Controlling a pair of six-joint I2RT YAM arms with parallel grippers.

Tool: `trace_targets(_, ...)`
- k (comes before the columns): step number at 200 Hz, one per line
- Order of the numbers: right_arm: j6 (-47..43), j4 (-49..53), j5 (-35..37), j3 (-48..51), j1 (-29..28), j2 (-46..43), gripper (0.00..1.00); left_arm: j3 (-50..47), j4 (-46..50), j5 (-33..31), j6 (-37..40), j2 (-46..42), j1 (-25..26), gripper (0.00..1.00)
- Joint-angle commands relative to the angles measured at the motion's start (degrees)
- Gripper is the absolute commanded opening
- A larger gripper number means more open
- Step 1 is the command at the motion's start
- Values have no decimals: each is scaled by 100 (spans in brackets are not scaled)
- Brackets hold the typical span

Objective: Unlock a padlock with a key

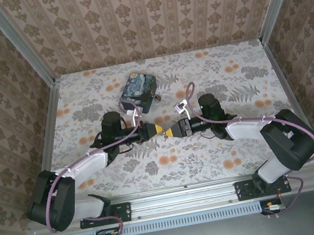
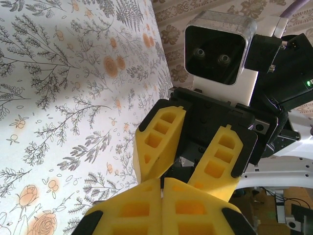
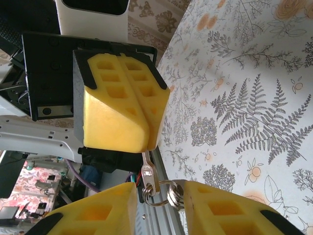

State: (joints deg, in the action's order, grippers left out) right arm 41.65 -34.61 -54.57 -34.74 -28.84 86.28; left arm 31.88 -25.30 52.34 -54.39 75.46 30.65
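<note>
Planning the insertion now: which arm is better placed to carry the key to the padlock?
Right, probably. The left gripper is shut on the key, hiding its shaft; the ring end hangs between the fingers of the open right gripper, which could grab there and leave the shaft free.

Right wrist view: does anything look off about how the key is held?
Yes. The left tool pinches the key by its blade end, so the head and key rings dangle inside the open right tool. The end that must enter the padlock, by the blue box, looks buried.
</note>
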Motion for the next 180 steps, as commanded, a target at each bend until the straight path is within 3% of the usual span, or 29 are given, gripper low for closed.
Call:
trace_targets(1, 82, -266, -101, -30, -80, -85, 31, -60, -254, 86, -78, -79, -42, 0)
trace_targets(128, 372, -761, -80, -46, -206, 124, 18, -138, -493, 77, -205, -67, -42, 0)
trace_targets(162, 527, -1012, -124, 18, -236, 193, 19, -178, -587, 54, -246, -50, -67, 0)
trace_targets(180, 529, -1036, -103, 36, -260, 196, 14, -199, -642, 55, -274, -55, -85, 0)
